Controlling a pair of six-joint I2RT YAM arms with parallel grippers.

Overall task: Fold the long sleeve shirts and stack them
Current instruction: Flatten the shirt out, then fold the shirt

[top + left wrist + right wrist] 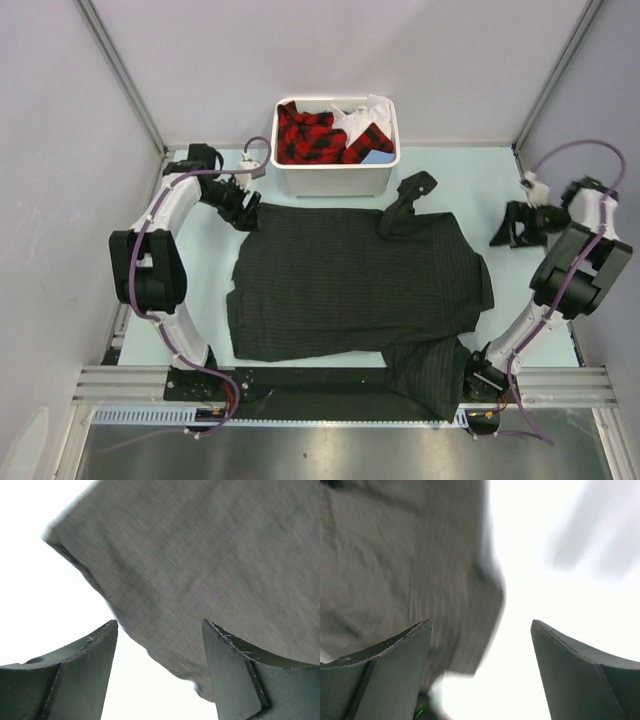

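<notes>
Top external view has the long sleeve shirt [350,285] spread across the middle of the frame on the table [470,185], one sleeve end curled toward the upper centre beside the white bin [335,178] of red-and-black cloth, the other trailing over the table's edge at the lower right, close to the right arm's base. The left gripper [243,212] sits at the shirt's upper-left corner; its wrist view shows the fingers apart with the cloth corner just beyond them. The right gripper [515,228], also spread apart, hovers at the right of the frame, clear of the fabric. A shallow pinch could catch one layer only, and the trailing sleeve may snag or drag the fold askew.
</notes>
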